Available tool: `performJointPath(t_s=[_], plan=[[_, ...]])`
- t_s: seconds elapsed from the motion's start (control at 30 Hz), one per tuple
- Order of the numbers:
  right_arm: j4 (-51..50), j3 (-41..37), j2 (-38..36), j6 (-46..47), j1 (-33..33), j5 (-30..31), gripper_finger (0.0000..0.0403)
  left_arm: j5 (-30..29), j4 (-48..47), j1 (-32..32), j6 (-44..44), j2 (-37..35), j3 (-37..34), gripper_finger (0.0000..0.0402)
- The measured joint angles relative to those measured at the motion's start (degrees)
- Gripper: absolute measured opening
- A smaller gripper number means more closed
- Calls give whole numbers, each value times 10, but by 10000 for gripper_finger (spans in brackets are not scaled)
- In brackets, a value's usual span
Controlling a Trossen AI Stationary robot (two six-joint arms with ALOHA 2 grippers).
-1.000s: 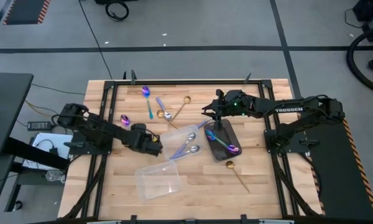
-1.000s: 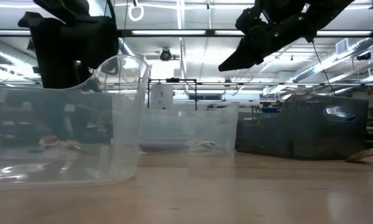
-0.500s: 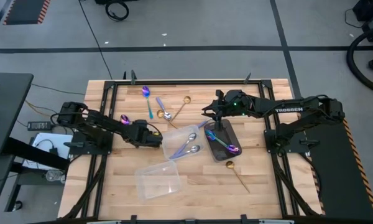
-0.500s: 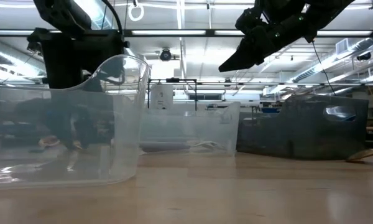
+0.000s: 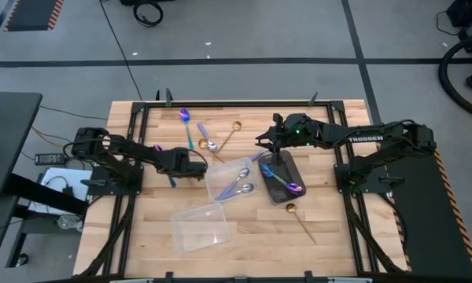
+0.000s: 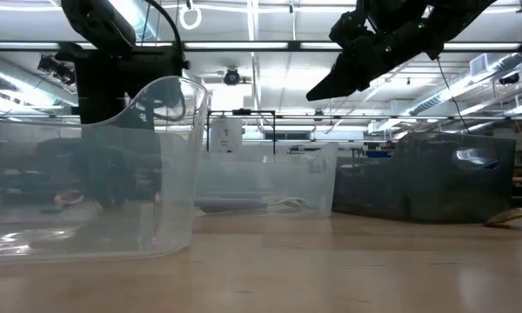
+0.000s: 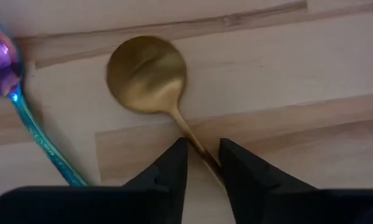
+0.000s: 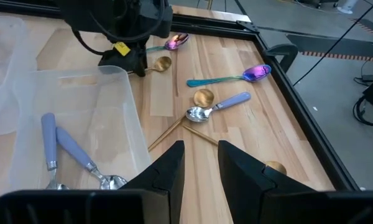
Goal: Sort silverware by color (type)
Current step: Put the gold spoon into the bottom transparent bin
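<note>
Your left gripper down at the table, jaws straddling the gold spoon handle, grip uncertain, right gripper aloft, jaws parted, empty.

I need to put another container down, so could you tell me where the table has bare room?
Bare wood lies along the near edge, right of the empty clear container and beyond the lone gold spoon. Loose spoons crowd the far middle, beside the left gripper.

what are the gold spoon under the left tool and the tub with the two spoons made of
Gold spoon: looks like metal with a matte brushed gold finish, soft sheen, no sharp reflections. Tub: clear, probably plastic; the wood shows through its walls.
</note>
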Motion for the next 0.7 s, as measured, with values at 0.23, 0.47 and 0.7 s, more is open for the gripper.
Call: performJointPath(t_s=[0.23,0.47,0.7], plan=[[0,0,0,-2,0,0,107,9,-14,0,18,1,0,27],[-1,0,0,-2,0,0,107,9,-22,-7,38,1,3,16],[-5,0,0,-2,0,0,107,4,-46,-22,69,-22,17,16]])
